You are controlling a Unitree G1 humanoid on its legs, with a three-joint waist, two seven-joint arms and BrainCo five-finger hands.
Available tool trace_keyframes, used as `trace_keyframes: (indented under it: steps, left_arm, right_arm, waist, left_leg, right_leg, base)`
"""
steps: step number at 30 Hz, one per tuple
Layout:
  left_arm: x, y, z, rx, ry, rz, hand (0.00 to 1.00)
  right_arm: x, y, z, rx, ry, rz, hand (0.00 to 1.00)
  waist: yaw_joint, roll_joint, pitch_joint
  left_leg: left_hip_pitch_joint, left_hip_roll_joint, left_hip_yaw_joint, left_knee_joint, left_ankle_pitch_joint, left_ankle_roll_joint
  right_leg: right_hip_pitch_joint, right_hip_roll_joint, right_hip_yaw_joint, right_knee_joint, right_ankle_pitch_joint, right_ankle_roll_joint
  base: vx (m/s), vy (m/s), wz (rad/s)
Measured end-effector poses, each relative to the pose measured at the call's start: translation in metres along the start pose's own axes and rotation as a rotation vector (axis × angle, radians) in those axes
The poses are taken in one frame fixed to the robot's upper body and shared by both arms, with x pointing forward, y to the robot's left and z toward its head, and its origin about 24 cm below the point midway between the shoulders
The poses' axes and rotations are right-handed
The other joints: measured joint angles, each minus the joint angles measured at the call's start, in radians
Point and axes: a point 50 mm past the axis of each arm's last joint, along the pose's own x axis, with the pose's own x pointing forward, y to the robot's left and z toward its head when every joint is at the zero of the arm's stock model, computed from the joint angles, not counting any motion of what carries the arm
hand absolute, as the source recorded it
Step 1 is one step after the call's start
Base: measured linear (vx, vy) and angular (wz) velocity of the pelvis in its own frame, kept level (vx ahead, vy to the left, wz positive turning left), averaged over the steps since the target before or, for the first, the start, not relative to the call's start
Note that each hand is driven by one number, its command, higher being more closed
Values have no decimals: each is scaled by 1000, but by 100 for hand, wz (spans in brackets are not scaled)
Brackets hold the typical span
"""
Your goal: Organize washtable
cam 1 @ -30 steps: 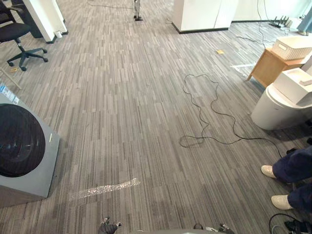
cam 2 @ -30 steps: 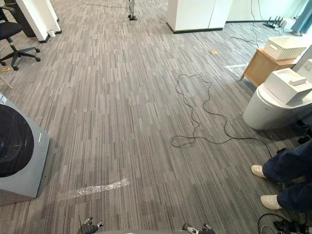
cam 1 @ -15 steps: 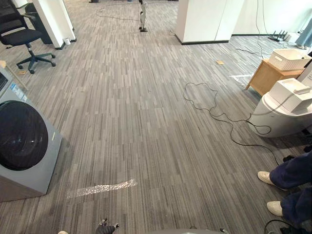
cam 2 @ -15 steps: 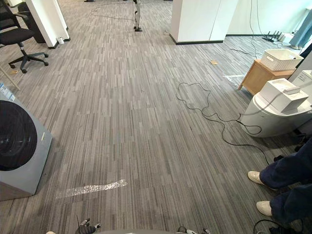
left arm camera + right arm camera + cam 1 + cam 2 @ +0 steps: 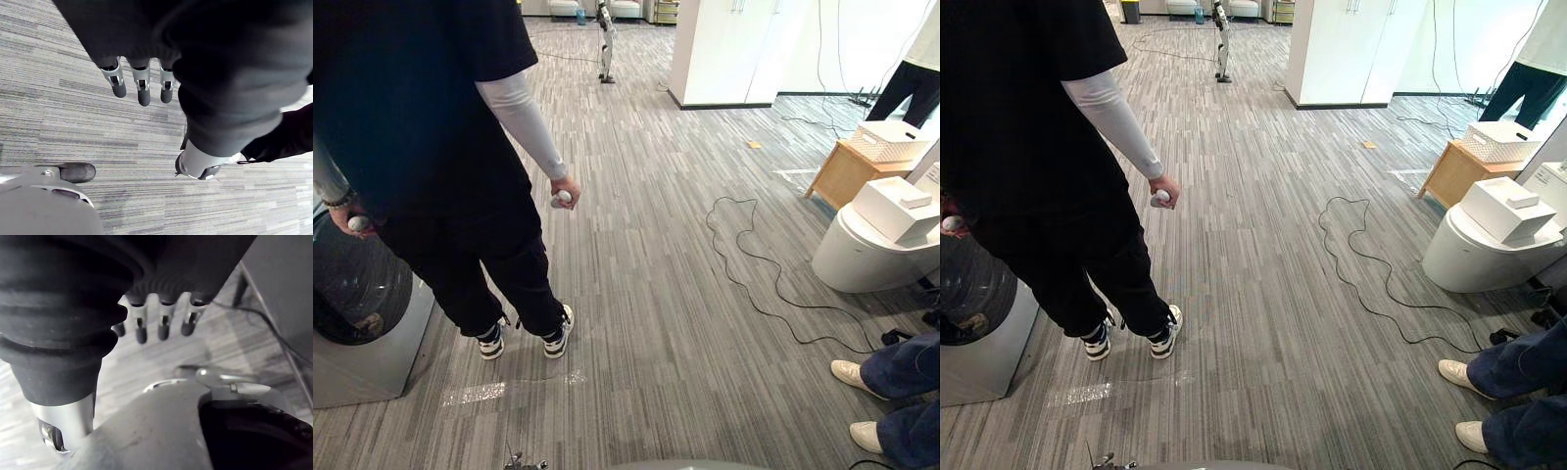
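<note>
My left hand (image 5: 143, 90) hangs over the grey carpet with its fingers straight and nothing in it. My right hand (image 5: 164, 326) also hangs down, fingers straight and empty. At the right side of the room stands a small wooden table (image 5: 847, 168) with a white basket (image 5: 891, 140) on top. Both hands are far from it.
A person in dark clothes (image 5: 440, 147) stands close at the left, a small controller in each hand, in front of a grey washing machine (image 5: 362, 343). A white toilet-like unit (image 5: 871, 255) carries a white box (image 5: 896, 206). Another person's legs (image 5: 901, 362) are at the lower right.
The person in dark clothes has stepped into view at the left, before the washing machine. The camera has tilted upward, and a further person now shows at the far right.
</note>
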Motion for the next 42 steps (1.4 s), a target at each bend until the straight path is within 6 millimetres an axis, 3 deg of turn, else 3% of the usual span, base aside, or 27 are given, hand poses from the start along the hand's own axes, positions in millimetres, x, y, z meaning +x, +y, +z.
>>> trace_keyframes:
  steps: [9, 12, 17, 19, 21, 22, 23, 24, 25, 27, 29, 31, 33, 34, 36, 37, 39, 41, 42]
  left_arm:
    - [-1, -4, -6, 28, 20, -29, 0]
    - [-2, -6, -8, 29, 26, -34, 0]
    - [-3, -7, -13, -23, 44, -24, 0]
    - [-5, -5, -18, -67, 59, -15, 0]
    - [-8, -2, -27, -139, 84, 8, 0]
    - [-9, -2, -30, -151, 93, 11, 0]
    - [-10, -2, -32, -152, 100, 13, 0]
    - [-9, -3, -30, -150, 96, 9, 0]
    - [-11, -6, -34, -147, 105, 0, 0]
    - [-14, -12, -41, -118, 125, -24, 0]
    - [-16, -17, -46, -95, 141, -43, 0]
    - [-16, -17, -47, -86, 148, -47, 0]
    - [-17, -12, -51, -80, 158, -37, 0]
    - [-18, -5, -56, -71, 176, -23, 0]
    - [-13, 1, -47, -60, 157, -10, 0]
    - [-11, 6, -43, -51, 146, -5, 0]
    - [-10, 6, -39, -28, 132, -16, 0]
    - [-9, 6, -38, -4, 130, -30, 0]
    - [-8, 4, -34, 24, 118, -42, 0]
  right_arm:
    - [-1, -4, -4, 30, 22, -16, 0]
    - [-1, -7, -5, 67, 28, -32, 0]
    - [-1, -10, -4, 155, 20, -38, 0]
    - [1, -9, 4, 166, -1, -36, 0]
    - [1, -12, 7, 166, -13, -42, 0]
    - [1, -11, 8, 167, -16, -42, 0]
    - [0, -12, 3, 169, -4, -47, 0]
    - [-1, -13, 1, 170, 1, -50, 0]
    - [0, -18, 3, 165, -1, -61, 0]
    - [2, -22, 15, 153, -29, -65, 0]
    - [4, -19, 22, 146, -45, -56, 0]
    - [4, -19, 22, 127, -44, -51, 0]
    - [2, -19, 15, 114, -26, -49, 0]
    - [0, -18, 1, 123, 13, -50, 0]
    - [-1, -15, -5, 166, 28, -49, 0]
    - [-2, -14, -9, 179, 43, -41, 0]
    - [-2, -13, -9, 179, 40, -33, 0]
    - [-1, -12, -7, 179, 32, -32, 0]
    - [-1, -12, -5, 170, 20, -32, 0]
  waist:
    - [3, 6, 12]
    - [1, 13, 16]
    - [1, 32, 35]
    - [2, 44, 60]
    - [9, 45, 83]
    - [3, 47, 84]
    - [1, 50, 91]
    - [6, 40, 89]
    - [8, 54, 99]
    - [10, 73, 112]
    - [13, 90, 113]
    - [34, 91, 107]
    - [34, 74, 75]
    - [31, 45, 35]
    - [29, 4, 47]
    - [28, -11, 47]
    - [8, -1, 48]
    - [2, 8, 50]
    - [-2, 12, 56]
  left_leg:
    - [20, 14, -2, 67, -22, 10]
    - [10, 19, -4, 71, -32, 5]
    - [-30, 35, -9, 106, -40, -1]
    - [-89, 66, -6, 253, -114, -20]
    - [-186, 123, -6, 521, -215, -24]
    - [-222, 134, 7, 594, -216, -17]
    - [-296, 161, 33, 727, -173, 4]
    - [-313, 166, 49, 760, -176, 7]
    - [-342, 172, 66, 757, -179, 3]
    - [-386, 162, 73, 673, -175, 0]
    - [-410, 133, 45, 476, -148, -36]
    - [-413, 126, 45, 445, -81, -12]
    - [-442, 81, 53, 519, -114, 45]
    - [-439, 33, 62, 532, -161, 67]
    - [-376, -40, 60, 550, -215, 99]
    - [-319, -76, 47, 549, -238, 119]
    - [-211, -98, 1, 531, -288, 143]
    - [-88, -98, -32, 440, -291, 144]
    - [-22, -84, -50, 374, -286, 137]
  right_leg:
    - [27, 2, 16, 72, -38, -18]
    - [-1, 2, 22, 109, -57, -8]
    - [-74, 14, 75, 233, -117, -27]
    - [-138, 48, 136, 440, -224, -68]
    - [-155, 80, 138, 577, -380, -88]
    - [-146, 80, 122, 584, -394, -90]
    - [-133, 71, 104, 582, -408, -98]
    - [-116, 64, 97, 577, -411, -94]
    - [-97, 59, 92, 562, -418, -92]
    - [-88, 48, 93, 550, -425, -83]
    - [-84, 42, 99, 533, -438, -68]
    - [-71, 41, 126, 512, -454, -52]
    - [-37, 1, 136, 475, -473, -29]
    - [-44, -40, 157, 526, -481, -1]
    - [-111, -94, 236, 804, -446, 8]
    - [-159, -103, 282, 985, -344, -3]
    - [-211, -108, 250, 1217, -224, -28]
    - [-254, -93, 158, 1305, -275, -98]
    - [-290, -68, 92, 1281, -316, -112]
  base:
    - [-83, -24, 0]
    - [-137, -36, 1]
    - [-68, -56, 4]
    - [-6, -123, 10]
    - [36, -224, 14]
    - [21, -196, 51]
    - [21, -106, 57]
    - [49, -142, 59]
    - [95, -59, 29]
    - [115, 31, 9]
    - [173, 125, -15]
    - [327, 236, -29]
    - [419, 253, -5]
    - [623, 287, 32]
    - [656, 275, 50]
    - [321, 132, 49]
    - [511, 109, 56]
    - [590, 56, 32]
    - [309, 5, 18]
